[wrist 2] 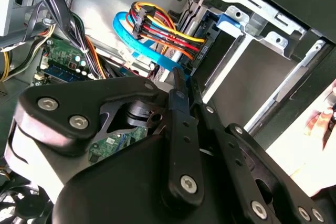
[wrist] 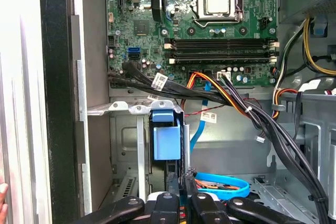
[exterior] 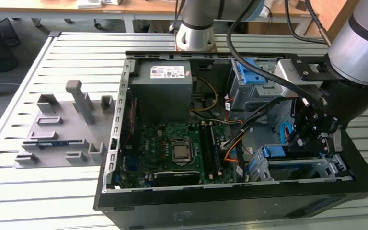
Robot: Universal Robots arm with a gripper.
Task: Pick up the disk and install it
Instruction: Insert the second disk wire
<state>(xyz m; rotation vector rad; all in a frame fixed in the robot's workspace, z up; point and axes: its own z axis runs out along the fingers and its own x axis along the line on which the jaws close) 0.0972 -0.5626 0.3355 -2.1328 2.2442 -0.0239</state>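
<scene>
Item: grey-and-black Universal Robots arm (exterior: 363, 43), one unit. Base column stands at the far edge of the slatted counter in the exterior view; the upper link, a wide silver-grey cylinder, crosses in from the exterior view's right and points downward.

Wrist: black housing with bolted plates, tilted down.

Black metal linkage claw (exterior: 313, 139): hangs below the wrist, low at the exterior view's right. In both wrist views the black finger bars (wrist 2: 181, 129) run close together, nearly parallel, their tips (wrist: 181, 192) drawn almost shut on a thin blue-edged part.

A person's fingertips (wrist 2: 321, 121) show at one frame edge in the second wrist view.
</scene>
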